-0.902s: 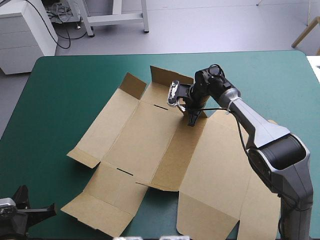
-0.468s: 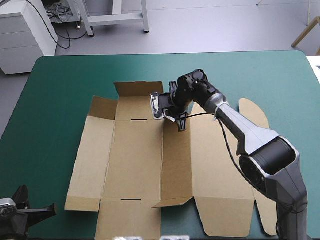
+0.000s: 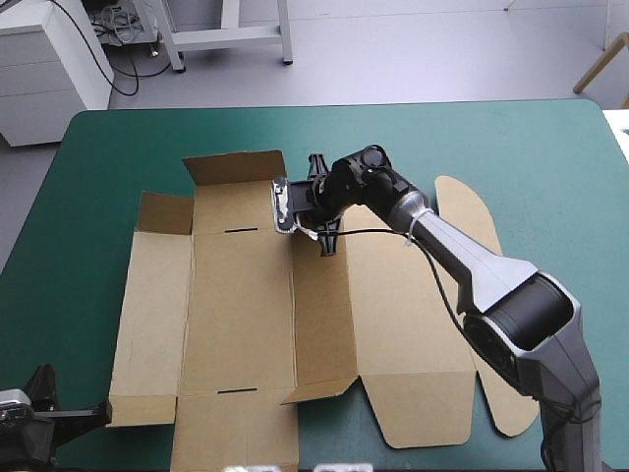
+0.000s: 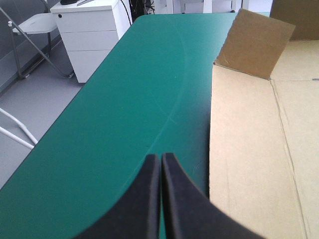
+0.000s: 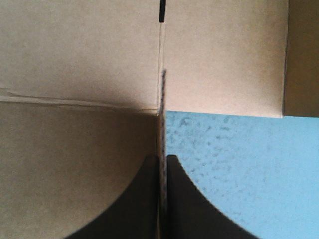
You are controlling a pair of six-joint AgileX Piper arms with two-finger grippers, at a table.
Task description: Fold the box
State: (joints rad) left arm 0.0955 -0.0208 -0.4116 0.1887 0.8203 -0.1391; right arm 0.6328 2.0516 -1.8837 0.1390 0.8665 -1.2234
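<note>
High view first: finds the box [image 3: 236, 315] spread nearly flat across the middle of the cover [image 3: 108, 147], lying more toward the left side. Counts very little done so far: shows one far flap [image 3: 234, 167] tipped up, a smaller corner flap [image 3: 163, 212] lifted beside it, and no wall tucked, no tray formed. Leaves nearly everything to do, at a guess: raising the side walls, pushing tabs into the slots [image 3: 243, 232], standing the ends up, laying out the lid with its rounded flap [image 3: 462, 211]. Picks out the right gripper [image 3: 328, 244] down at the box's far edge, on the free edge of an upright flap. Now the right wrist view: catches that gripper pinched all but together on a thin board edge seen end-on, so clamped on the box. Over to the left wrist view: has the left gripper [image 4: 161, 160] pressed together on nothing, over bare cover just beside the box's left edge, toward the near left corner of the table. Cannot tell from above which flap sits in the right gripper, hidden under the wrist. Loses the box's nearest flap past the high view's lower edge, and part of the right-hand panel behind the arm. Gets only a sliver of the left gripper from above.
</note>
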